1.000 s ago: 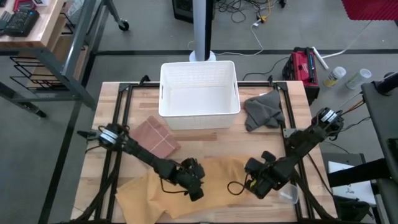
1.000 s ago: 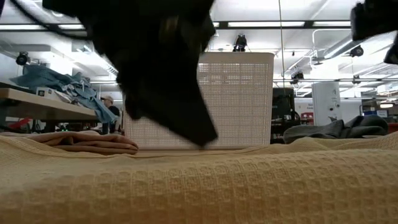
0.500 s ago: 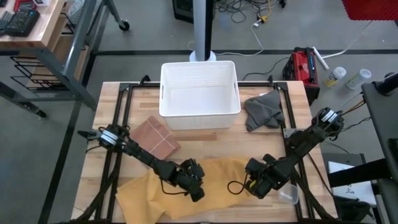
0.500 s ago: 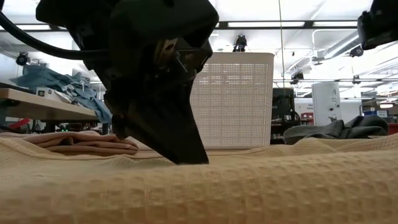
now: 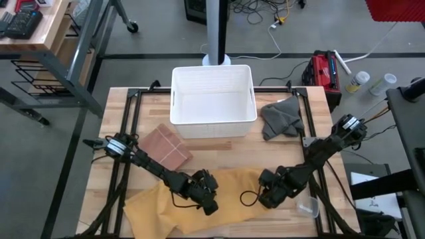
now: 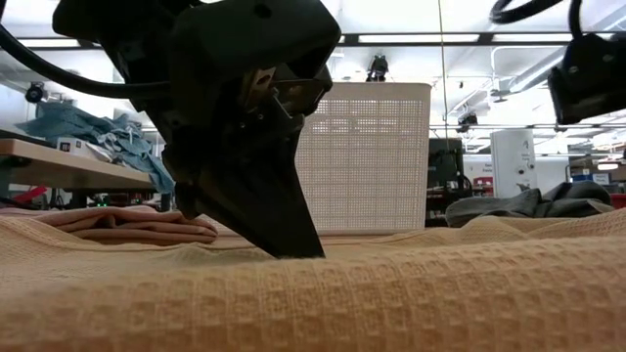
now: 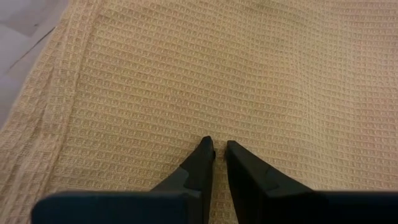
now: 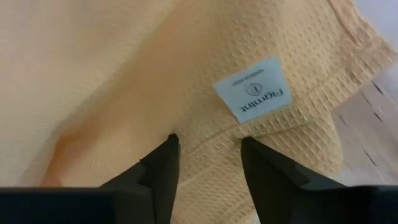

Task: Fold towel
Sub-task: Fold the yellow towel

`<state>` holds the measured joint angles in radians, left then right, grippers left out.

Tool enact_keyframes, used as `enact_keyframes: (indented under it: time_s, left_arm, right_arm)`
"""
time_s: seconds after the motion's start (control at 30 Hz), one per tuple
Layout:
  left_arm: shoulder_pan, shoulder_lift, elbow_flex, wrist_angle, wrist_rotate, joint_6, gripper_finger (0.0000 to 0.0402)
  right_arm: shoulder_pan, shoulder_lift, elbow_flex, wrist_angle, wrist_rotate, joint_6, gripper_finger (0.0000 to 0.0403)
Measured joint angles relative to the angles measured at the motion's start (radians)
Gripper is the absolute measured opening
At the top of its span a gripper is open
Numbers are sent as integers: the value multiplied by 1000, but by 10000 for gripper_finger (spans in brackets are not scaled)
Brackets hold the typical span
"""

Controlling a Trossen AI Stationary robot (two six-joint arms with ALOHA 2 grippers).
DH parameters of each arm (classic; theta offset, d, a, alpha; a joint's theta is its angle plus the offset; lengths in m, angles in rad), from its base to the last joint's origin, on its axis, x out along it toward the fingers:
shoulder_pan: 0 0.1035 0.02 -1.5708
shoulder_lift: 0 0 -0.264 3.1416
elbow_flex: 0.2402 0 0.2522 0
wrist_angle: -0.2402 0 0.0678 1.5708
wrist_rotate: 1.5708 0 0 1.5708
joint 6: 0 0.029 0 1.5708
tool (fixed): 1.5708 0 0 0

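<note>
We see the yellow waffle-weave towel (image 5: 199,202) spread along the near edge of the tabletop (image 5: 219,149), under both end effectors. The left end effector (image 7: 216,149) presses its tips onto the cloth near the towel's middle, fingers almost pressed together, a thin gap between them. The right end effector (image 8: 205,149) hangs over the towel's right part beside its white label (image 8: 254,89), fingers spread. Both arms reach low and inward from the tabletop's sides.
</note>
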<state>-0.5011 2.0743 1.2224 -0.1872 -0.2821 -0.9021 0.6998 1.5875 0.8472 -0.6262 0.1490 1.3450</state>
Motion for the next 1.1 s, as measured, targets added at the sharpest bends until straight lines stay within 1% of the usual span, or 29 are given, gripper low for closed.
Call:
enact_keyframes:
  time_s: [0.1, 0.17, 0.23, 0.27, 0.3, 0.4, 0.47, 0.53, 0.77, 0.9, 0.97, 1.1]
  left_arm:
    - [-2, 0, 0, 1, -12, 1, 39]
    - [-2, 1, 0, 3, -18, 2, 37]
    - [-2, 1, -1, 5, -18, 2, 37]
    - [-2, 1, -1, 5, -18, 2, 37]
    - [-2, 1, -1, 5, -18, 2, 38]
    - [-2, 1, -1, 4, -19, 2, 38]
    - [-2, 1, -1, 4, -19, 2, 37]
    - [-2, 1, -1, 4, -20, 2, 36]
    - [-2, 1, -1, 4, -23, 2, 36]
    - [-2, 1, -1, 4, -28, 2, 36]
    - [-2, 1, -1, 4, -39, 2, 36]
    - [-2, 2, -1, 5, -41, 2, 36]
  right_arm:
    - [0, 0, 1, 8, 7, -28, 124]
    - [0, 0, 1, 13, 18, -37, 85]
    - [0, 0, 1, 19, 48, -38, 34]
    - [0, 0, 1, 27, 59, -49, 18]
    - [0, 0, 1, 36, 61, -60, 11]
    - [0, -7, 2, 33, 61, -66, 6]
    - [0, -14, 17, -3, 56, -65, 4]
    - [0, -15, 45, -70, 37, -60, 3]
    - [-1, -15, 152, -344, 35, -54, 1]
    - [-3, -15, 186, -443, 34, -52, 1]
    - [-3, -15, 196, -492, 43, -46, 1]
    - [-7, -15, 204, -520, 100, -58, 0]
